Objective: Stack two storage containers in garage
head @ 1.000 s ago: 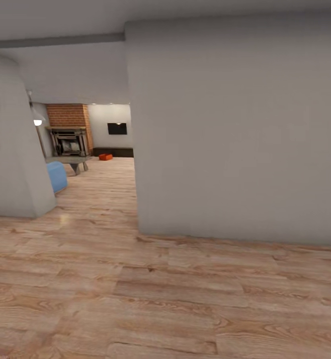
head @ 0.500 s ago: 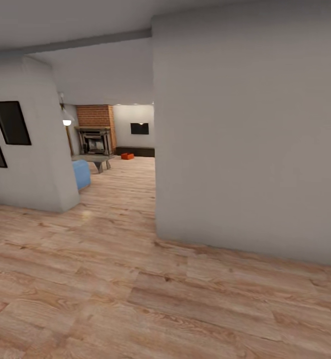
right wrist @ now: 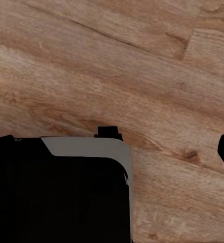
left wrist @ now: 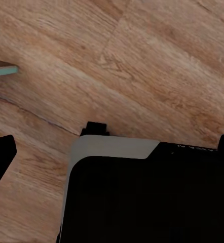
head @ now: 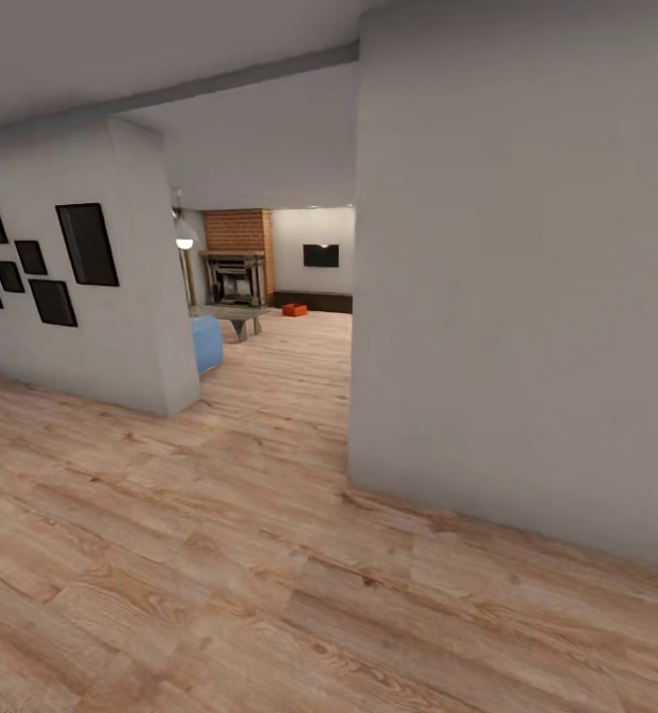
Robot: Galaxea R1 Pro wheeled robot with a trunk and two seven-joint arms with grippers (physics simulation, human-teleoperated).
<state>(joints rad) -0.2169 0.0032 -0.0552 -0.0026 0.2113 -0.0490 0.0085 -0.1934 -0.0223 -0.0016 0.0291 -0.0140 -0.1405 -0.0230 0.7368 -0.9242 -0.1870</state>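
Since a second ago my head camera has swung, sliding the grey wall corner (head: 507, 297) rightward and revealing black frames (head: 86, 245) on the left wall. Through the opening lies the living room: brick fireplace (head: 238, 259), blue sofa end (head: 207, 342), and one small orange-red storage container (head: 294, 310) on the far wood-plank floor (head: 220, 555), well away. Both wrist views look down at planks over dark robot bodywork (left wrist: 142, 197), arms presumably tucked for driving. I cannot tell whether either gripper's fingers are apart or together.

A black robot base (left wrist: 142, 202) sits over wood-plank flooring (left wrist: 142, 66).
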